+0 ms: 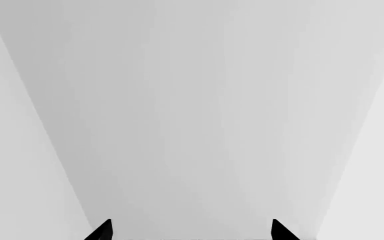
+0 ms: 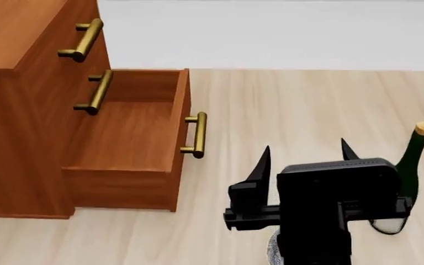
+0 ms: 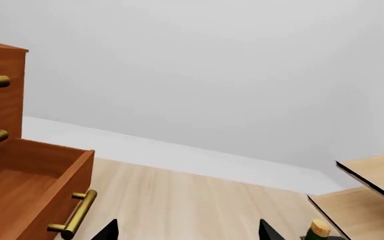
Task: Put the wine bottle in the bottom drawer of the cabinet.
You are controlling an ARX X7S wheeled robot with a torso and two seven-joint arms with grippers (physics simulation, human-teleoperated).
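Observation:
The cabinet (image 2: 13, 94) stands at the left of the head view. Its bottom drawer (image 2: 123, 138) is pulled out and empty, brass handle (image 2: 195, 135) facing right. It also shows in the right wrist view (image 3: 25, 195). The wine bottle (image 2: 412, 165) stands upright on the floor at the right, its cork (image 3: 319, 228) just in the right wrist view. My right gripper (image 2: 305, 148) is open and empty, between drawer and bottle, left of the bottle and apart from it; it also shows in its wrist view (image 3: 188, 232). My left gripper (image 1: 190, 232) is open, facing only a blank pale surface.
Pale wood floor (image 2: 293, 105) runs from the cabinet to the white wall (image 2: 271, 33). A pale wood rack (image 3: 372, 185) stands beyond the bottle at the far right. A grey round thing (image 2: 273, 251) is mostly hidden under my right arm.

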